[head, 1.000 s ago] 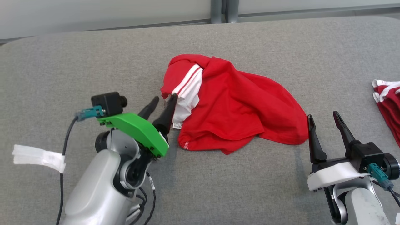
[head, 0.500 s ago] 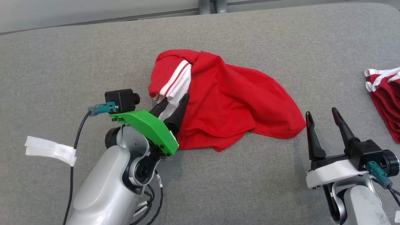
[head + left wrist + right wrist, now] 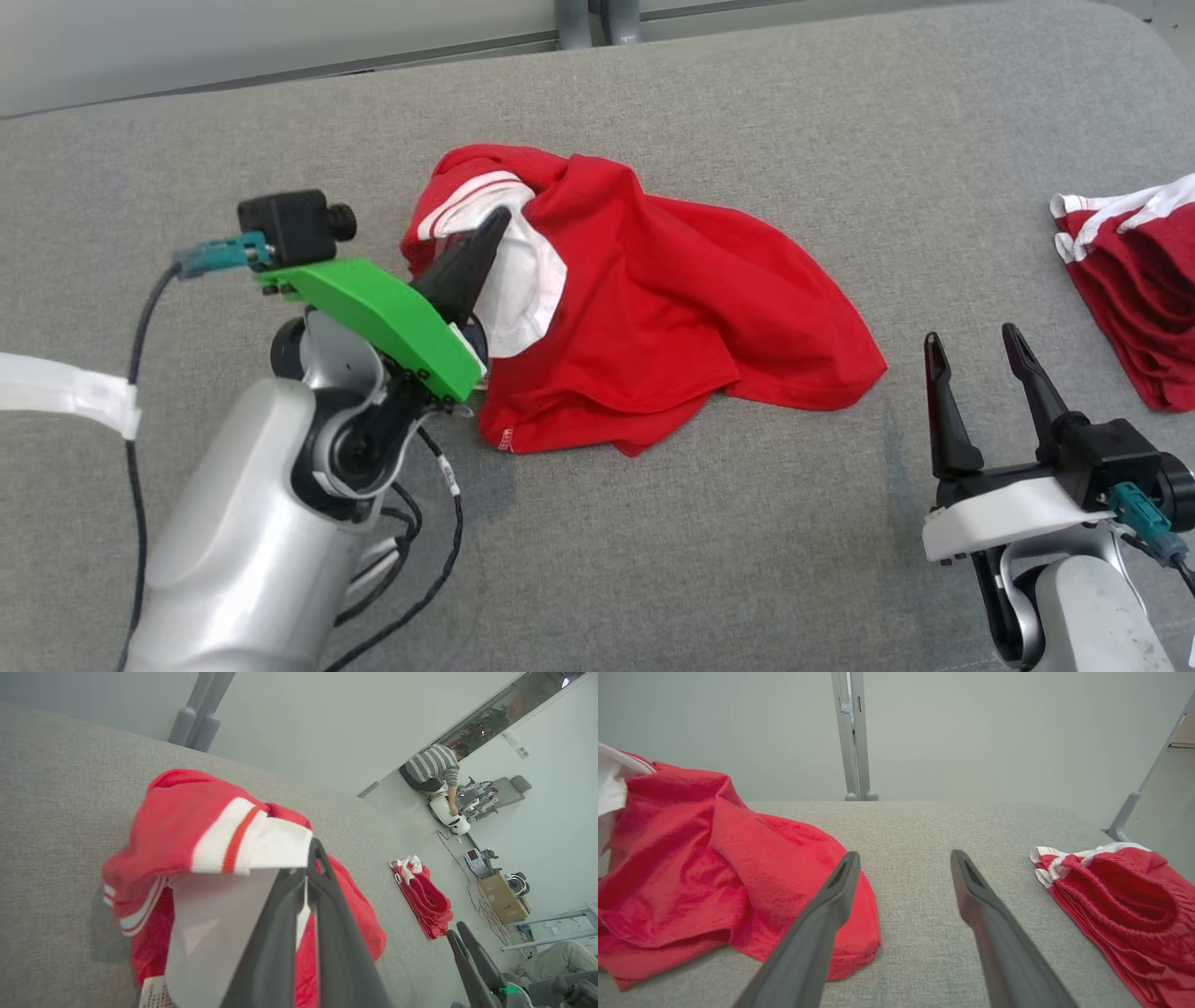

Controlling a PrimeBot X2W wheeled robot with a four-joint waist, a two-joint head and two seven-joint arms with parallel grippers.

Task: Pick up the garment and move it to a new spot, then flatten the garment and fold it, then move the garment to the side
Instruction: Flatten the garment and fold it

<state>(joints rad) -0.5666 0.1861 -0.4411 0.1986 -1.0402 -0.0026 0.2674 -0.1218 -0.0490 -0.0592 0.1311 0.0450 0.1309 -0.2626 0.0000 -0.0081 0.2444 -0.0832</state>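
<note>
Left wrist view gives you the nearest look: the left gripper [image 3: 314, 856] has its two dark fingers pressed together on a white panel of the garment [image 3: 187, 812], with a thin sliver of white cloth caught in the seam between them. A red-and-white striped band drapes over the fingertips, raised off the surface and casting a shadow beneath. Head view adds the wider layout: the pinched edge stands up at the garment's left side, while the rest of the red cloth lies heaped in the middle of the grey woven surface [image 3: 653, 560]. You can also see the right gripper [image 3: 971, 334] at the lower right, its fingers spread apart with nothing between them, just beside the garment's right corner with a strip of bare surface between. Right wrist view looks out between those parted fingers and shows the garment's hem to one side and a stack of red clothes with white trim [image 3: 1115, 896] to the other, near the surface's right edge. Farther back in that view, a grey post [image 3: 852, 732] rises behind the far edge against a pale wall. Beyond the surface, the left wrist view takes in the room: a cardboard box [image 3: 502, 896] and cables on the floor, and a person in a striped top [image 3: 434, 765] bent over equipment.
</note>
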